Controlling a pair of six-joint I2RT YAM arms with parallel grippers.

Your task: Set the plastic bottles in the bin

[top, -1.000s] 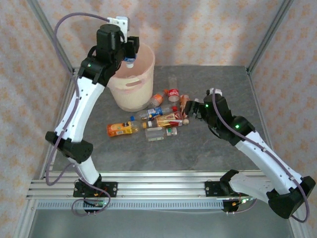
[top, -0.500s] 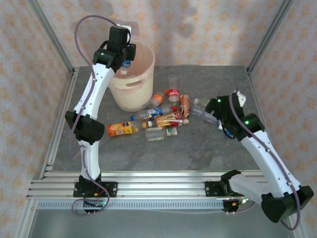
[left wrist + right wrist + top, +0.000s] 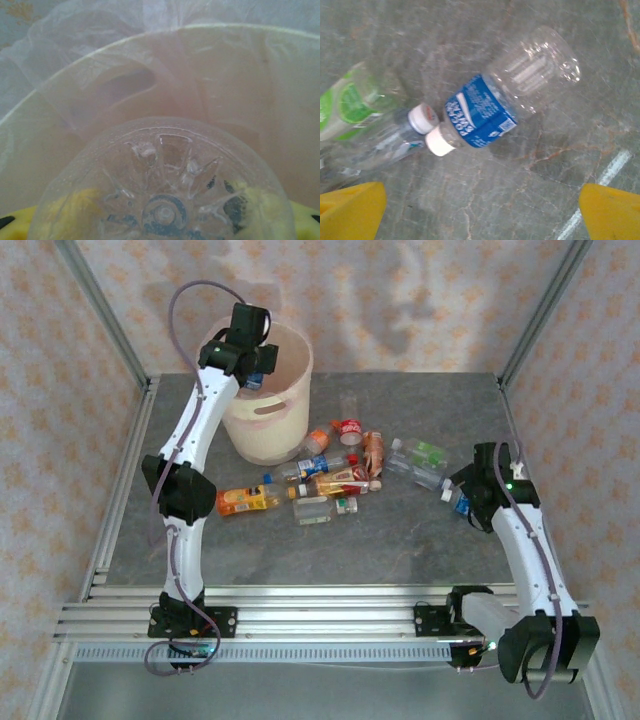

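Nearest the bases, the right gripper (image 3: 481, 212) hangs low over the grey table (image 3: 400, 540) on the right side. Its yellow fingertips (image 3: 350, 210) sit way out at either edge of the wrist view, so it's spread wide with nothing in it. Right under it lies a blue-label bottle (image 3: 485, 112) on its side, white cap pointing toward the gripper's left finger. Cap-to-cap with that one is a clear bottle (image 3: 385, 145), and just beyond it a green-label bottle (image 3: 350, 100), also lying flat.

Further in, mid-table, there's the main pile of bottles (image 3: 325, 480), all lying down and bunched together. An orange bottle (image 3: 240, 501) is on the left end, a red-capped bottle (image 3: 348, 427) is toward the back, and one more see-through bottle (image 3: 347, 403) lies a bit apart behind that.

At the far left stands the bin (image 3: 270, 430), upright, just beside the pile. The left gripper (image 3: 250, 368) is up over its rim. From the wrist camera you look straight at the base of a small bottle (image 3: 160, 185) sitting between the yellow tips, with the bin's inside wall behind it. Honestly can't tell whether the fingers are actually clamping it or just flanking it.
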